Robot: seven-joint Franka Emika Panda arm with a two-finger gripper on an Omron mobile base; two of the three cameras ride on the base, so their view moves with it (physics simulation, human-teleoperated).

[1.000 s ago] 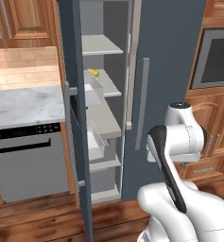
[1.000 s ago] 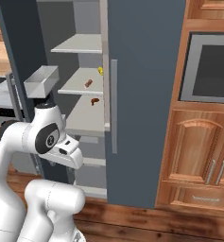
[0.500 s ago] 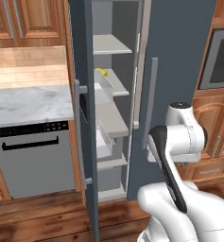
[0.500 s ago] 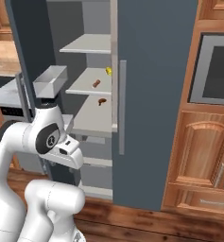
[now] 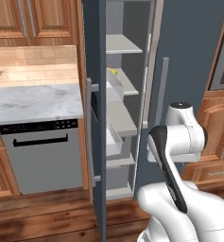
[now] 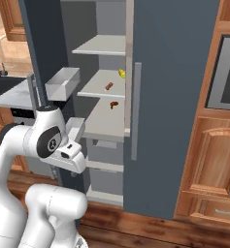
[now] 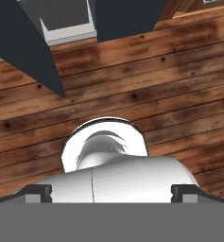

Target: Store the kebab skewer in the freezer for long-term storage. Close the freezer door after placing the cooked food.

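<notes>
Matt slate freezer door [image 5: 95, 118]; veined marble counter [image 5: 33, 101]; wooden floor [image 7: 146, 80].

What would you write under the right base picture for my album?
Kebab skewer on a shelf inside the freezer, freezer door open.

The freezer door [image 5: 95, 118] stands open, edge toward the near side. Between it and the right door [image 5: 179, 52] the shelves [image 6: 106, 85] are reachable. The door bins [image 6: 63, 82] narrow the left side.

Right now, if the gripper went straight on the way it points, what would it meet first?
Probably the wooden floor: the open gripper points straight down at it. The robot's own white body sits low in that line, so depth is unclear.
</notes>
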